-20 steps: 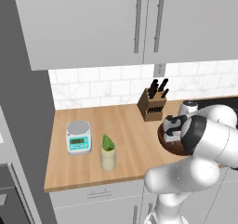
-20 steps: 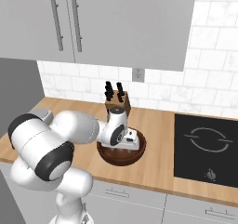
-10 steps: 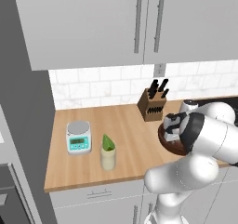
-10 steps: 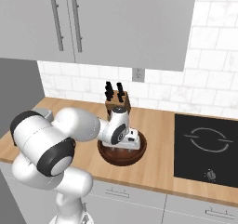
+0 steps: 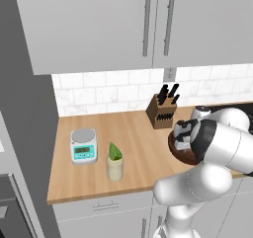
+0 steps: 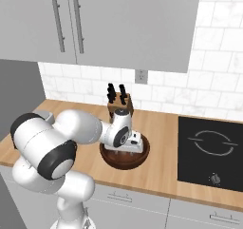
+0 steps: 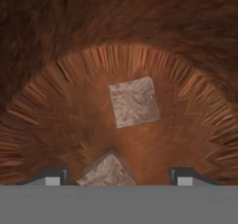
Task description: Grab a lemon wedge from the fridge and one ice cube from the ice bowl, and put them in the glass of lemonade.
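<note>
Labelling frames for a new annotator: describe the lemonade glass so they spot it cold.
On the wooden counter, look left of the knife block, beside the teal-and-white scale. The glass of lemonade is the pale cream tumbler, the one with a green lemon wedge sticking out on top.

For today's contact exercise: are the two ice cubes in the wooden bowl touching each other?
Apart. The hand view shows bare brown bowl floor between the centre ice cube and the nearer cube at the bottom.

No text can be read; the kitchen scale's (image 5: 83, 145) display is too blurred.
</note>
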Tool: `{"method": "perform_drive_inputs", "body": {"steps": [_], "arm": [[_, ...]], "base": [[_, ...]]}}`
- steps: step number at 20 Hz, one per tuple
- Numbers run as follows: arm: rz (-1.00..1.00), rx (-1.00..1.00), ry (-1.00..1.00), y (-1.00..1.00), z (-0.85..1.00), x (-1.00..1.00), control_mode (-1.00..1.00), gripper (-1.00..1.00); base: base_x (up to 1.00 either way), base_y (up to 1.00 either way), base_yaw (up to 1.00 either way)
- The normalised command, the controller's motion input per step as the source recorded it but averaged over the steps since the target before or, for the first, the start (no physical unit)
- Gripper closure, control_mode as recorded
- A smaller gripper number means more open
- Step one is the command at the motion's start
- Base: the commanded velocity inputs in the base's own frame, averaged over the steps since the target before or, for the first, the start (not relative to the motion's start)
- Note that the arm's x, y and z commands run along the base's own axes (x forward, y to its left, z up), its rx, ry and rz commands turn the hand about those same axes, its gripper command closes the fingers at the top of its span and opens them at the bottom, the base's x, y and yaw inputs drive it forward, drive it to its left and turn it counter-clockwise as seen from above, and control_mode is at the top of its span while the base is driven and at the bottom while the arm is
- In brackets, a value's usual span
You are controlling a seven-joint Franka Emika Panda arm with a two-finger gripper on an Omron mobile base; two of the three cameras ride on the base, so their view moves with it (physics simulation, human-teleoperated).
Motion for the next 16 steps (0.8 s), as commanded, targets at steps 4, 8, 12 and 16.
{"method": "perform_drive_inputs", "body": {"steps": [4, 8, 12, 16], "arm": [[0.00, 0.00, 0.00, 0.00, 0.00, 0.00, -1.00, 1.00], [0.00, 0.00, 0.00, 0.00, 0.00, 0.00, -1.00, 1.00], [0.00, 0.00, 0.00, 0.00, 0.00, 0.00, -1.00, 1.00], [0.00, 0.00, -0.06, 0.00, 0.55, -0.17, -1.00, 1.00]], "base": [[0.00, 0.00, 0.00], [0.00, 0.00, 0.00], [0.00, 0.00, 0.00], [0.00, 0.00, 0.00]]}}
